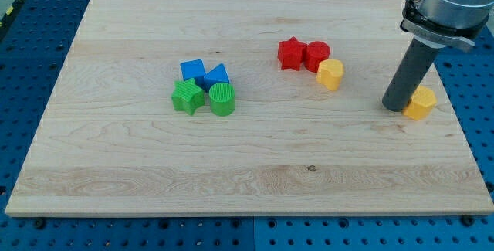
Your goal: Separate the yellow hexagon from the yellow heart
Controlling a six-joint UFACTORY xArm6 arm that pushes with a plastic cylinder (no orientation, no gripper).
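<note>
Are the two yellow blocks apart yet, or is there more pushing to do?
Looks mostly done: the yellow heart sits by the red blocks, and the yellow hexagon lies well off toward the view's right. In hand: my tip rests right beside the hexagon's left side. Left: perhaps only a little more push, if any.

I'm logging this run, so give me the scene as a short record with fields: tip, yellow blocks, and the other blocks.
tip: my tip at the view's right, just left of the yellow hexagon
yellow heart: apart from the hexagon, beside the red cylinder
red star: left of the cylinder
cluster at centre-left: two blue blocks, green star, green cylinder
</note>
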